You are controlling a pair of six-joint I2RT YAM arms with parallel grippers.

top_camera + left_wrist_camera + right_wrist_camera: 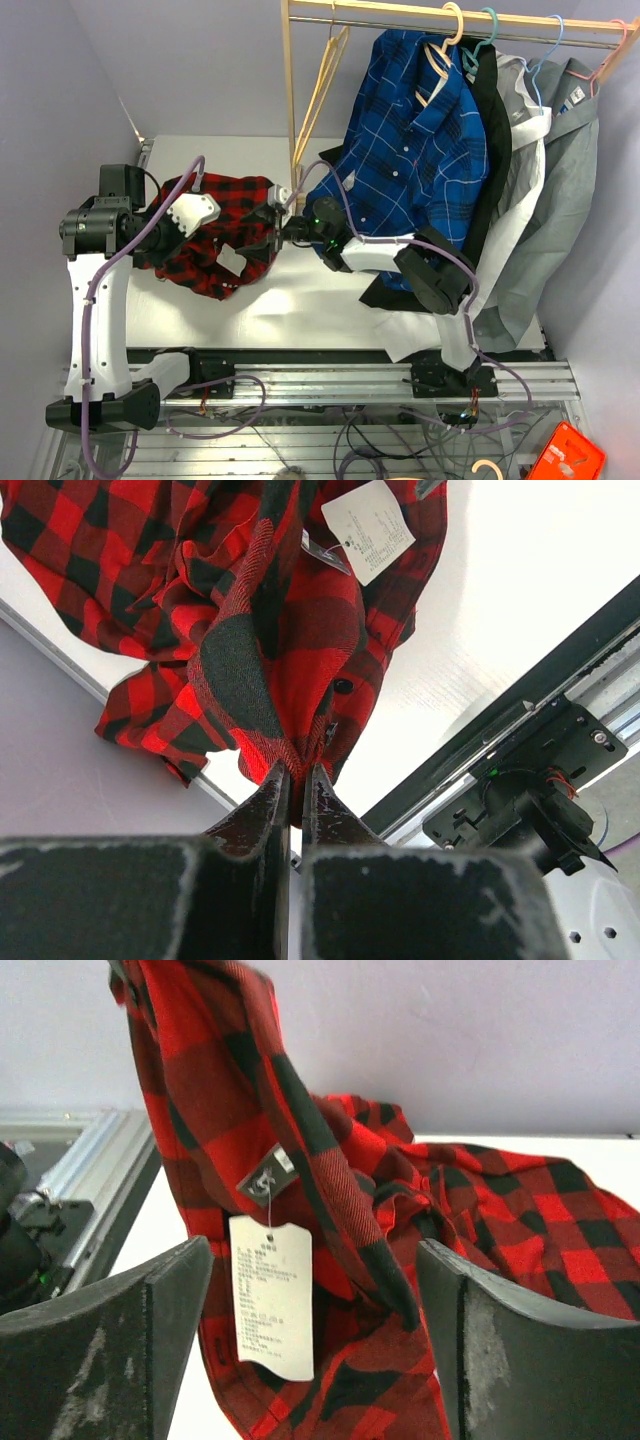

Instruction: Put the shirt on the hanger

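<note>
I am at the gathering step. My left gripper (pixel 293 780) is pinched tight on a fold of the shirt (pixel 215 240), which is bunched at about nine o'clock over the table (pixel 300 310) in the top view. My right gripper (pixel 312 1255) stands wide, a finger on either side of the collar band and white label (pixel 270 1295), gripping nothing. The hanger (pixel 320 95) hangs bare on the rail (pixel 400 15) at about one o'clock from the shirt, well apart. Next, I judge, my right jaws must close on the collar so I can spread the neck between both grips and bring it to the hanger.
</note>
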